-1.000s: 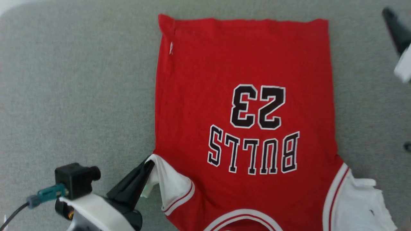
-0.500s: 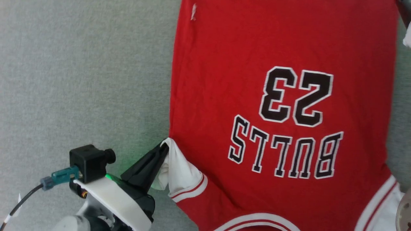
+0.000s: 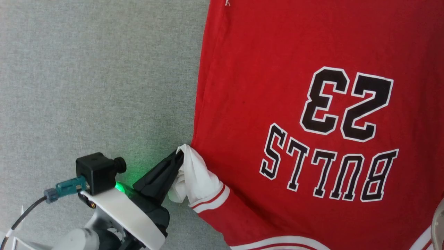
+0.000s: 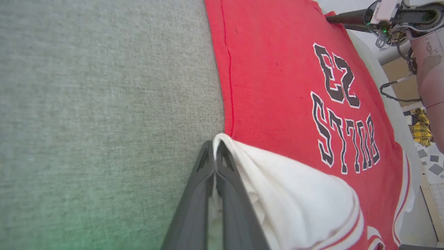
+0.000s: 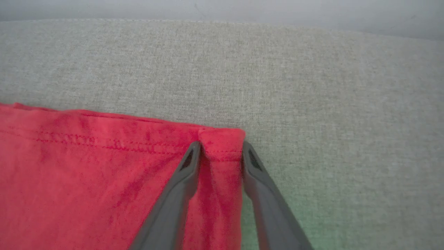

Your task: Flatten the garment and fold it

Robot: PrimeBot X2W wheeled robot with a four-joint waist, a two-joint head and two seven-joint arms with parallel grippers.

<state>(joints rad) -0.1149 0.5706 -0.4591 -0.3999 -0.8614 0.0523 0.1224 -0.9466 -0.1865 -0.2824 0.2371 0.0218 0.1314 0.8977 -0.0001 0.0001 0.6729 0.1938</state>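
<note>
We judge the jersey (image 3: pixel 277 86) soft and limp, best gripped at corners. Left tool (image 3: pixel 179 156) pinches the sleeve (image 3: pixel 199 177); right tool (image 5: pixel 221 146) gapes astride the far hem corner (image 5: pixel 222 137).

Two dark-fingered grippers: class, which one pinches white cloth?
The left gripper, shut on the white sleeve of the red jersey T-shirt; the right gripper straddles its red hem corner, fingers apart.
</note>
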